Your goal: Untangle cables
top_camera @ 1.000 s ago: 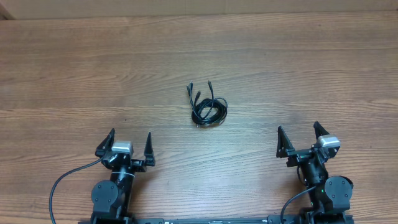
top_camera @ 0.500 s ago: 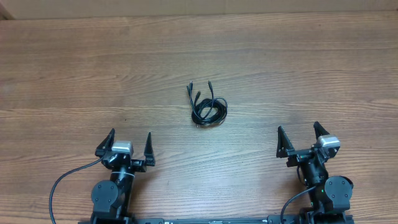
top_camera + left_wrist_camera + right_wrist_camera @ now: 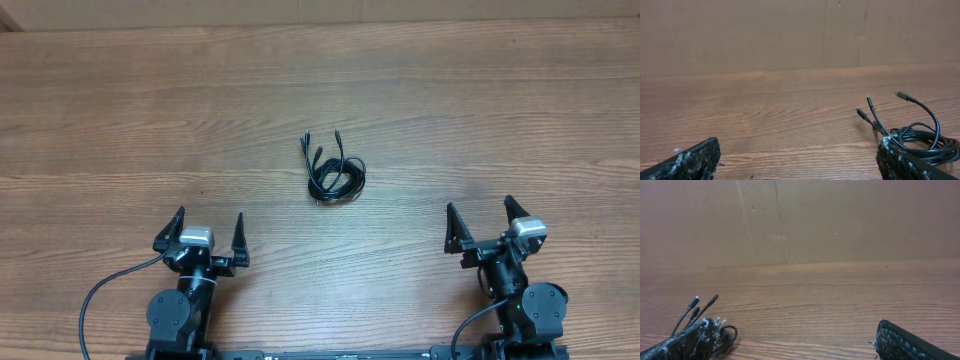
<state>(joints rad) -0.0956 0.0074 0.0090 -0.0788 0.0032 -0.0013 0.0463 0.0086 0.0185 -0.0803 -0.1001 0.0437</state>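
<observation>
The cables (image 3: pixel 333 174) lie as one small black coiled bundle in the middle of the wooden table, with several plug ends sticking out toward the far side. In the left wrist view the bundle (image 3: pixel 920 135) is at the right, partly behind my right finger. In the right wrist view it (image 3: pixel 710 325) is at the lower left, partly behind my left finger. My left gripper (image 3: pixel 209 232) is open and empty near the front left. My right gripper (image 3: pixel 482 220) is open and empty near the front right. Both are well short of the bundle.
The wooden table (image 3: pixel 500 110) stretches wide around the bundle. A brown cardboard wall (image 3: pixel 790 30) stands along the table's far edge. A thick black arm cable (image 3: pixel 95 295) loops at the front left beside the left arm's base.
</observation>
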